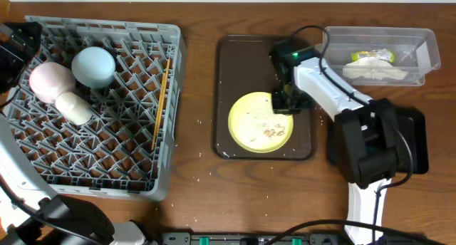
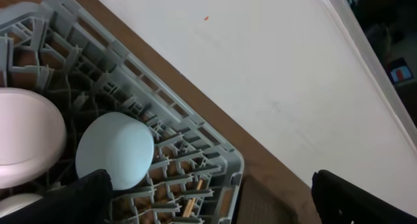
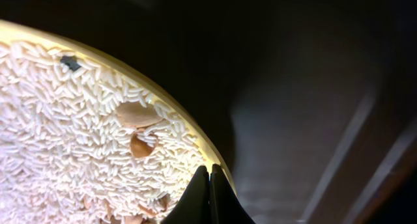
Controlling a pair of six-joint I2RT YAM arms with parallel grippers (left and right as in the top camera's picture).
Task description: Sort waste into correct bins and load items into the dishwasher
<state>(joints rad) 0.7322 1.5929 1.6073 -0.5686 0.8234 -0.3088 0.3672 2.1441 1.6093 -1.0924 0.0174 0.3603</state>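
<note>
**Overhead and wrist views: loading nearly complete, plate outstanding.** The large square grey plastic dish rack (image 1: 107, 152) at the left holds a pale pink bowl (image 1: 50, 81), a light blue bowl (image 1: 92, 65) and a small white cup (image 1: 75, 108), all inverted and clustered in its far-left corner. The thin wooden chopsticks (image 1: 160, 102) lie along its right side. The clear plastic rectangular tub (image 1: 370, 33) at the far right contains the crumpled yellow-green snack wrapper (image 1: 372, 57) and the crumpled white paper napkin (image 1: 374, 73).

Not yet dealt with: the round pale yellow plate (image 1: 260, 122), which lies on the dark brown serving tray (image 1: 246, 63) and carries the pale beige rice-like crumbs (image 3: 78, 133), with a few brown fragments among them.

The right gripper (image 3: 208, 191) has its fingertips pressed together at the plate's right rim, apparently pinching it. The left gripper (image 2: 208, 185) hangs over the rack's far edge with its fingers spread wide and nothing between them.

The likely remaining steps are tipping the crumbs into a bin and then racking the plate (the black bin is partly hidden behind the right arm).
</note>
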